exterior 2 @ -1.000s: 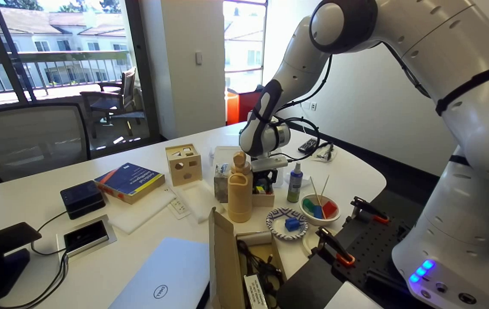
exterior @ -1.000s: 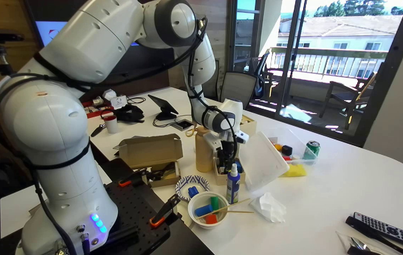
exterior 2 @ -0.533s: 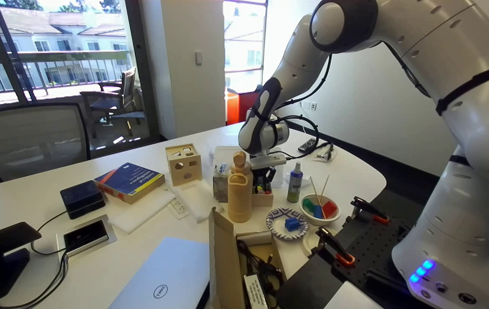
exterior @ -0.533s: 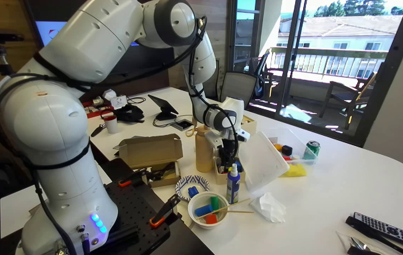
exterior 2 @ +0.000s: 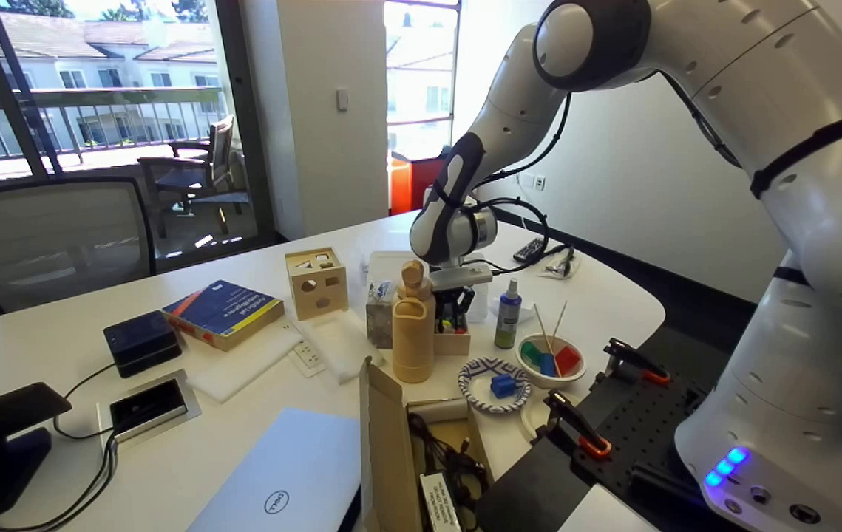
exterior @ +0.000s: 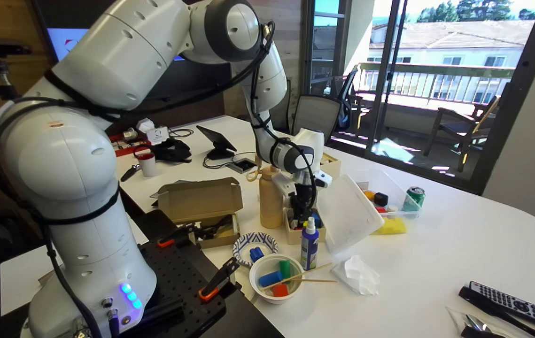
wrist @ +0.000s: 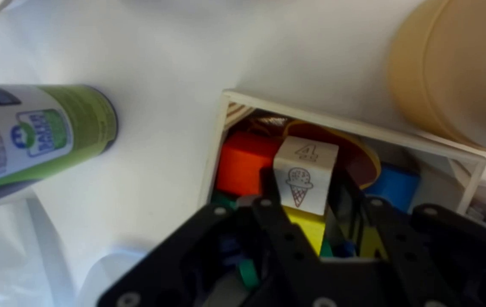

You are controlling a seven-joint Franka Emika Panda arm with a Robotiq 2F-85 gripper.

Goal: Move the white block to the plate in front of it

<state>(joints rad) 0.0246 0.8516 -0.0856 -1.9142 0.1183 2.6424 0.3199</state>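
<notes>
Grasping step, seemingly; the hand (wrist: 304, 181) pinches the ice-cream-printed white block (wrist: 306, 174); next, lift it from the wooden box (wrist: 341, 123) toward the patterned plate (exterior 2: 481, 387).

Gripper (exterior: 300, 221): set slightly higher in both exterior views than one second ago, its wrist camera (exterior 2: 460, 278) also a touch further left in an exterior view; nearly all of this shift falls before the half-second pictures, with scarcely any after. Box (exterior 2: 452, 344): appears displaced very slightly as well, the near right corner now a little further left in the same view. Yellow piece (exterior: 305, 224), inside the box: more plainly visible beside the gripper in an exterior view, less exposed one second ago.
</notes>
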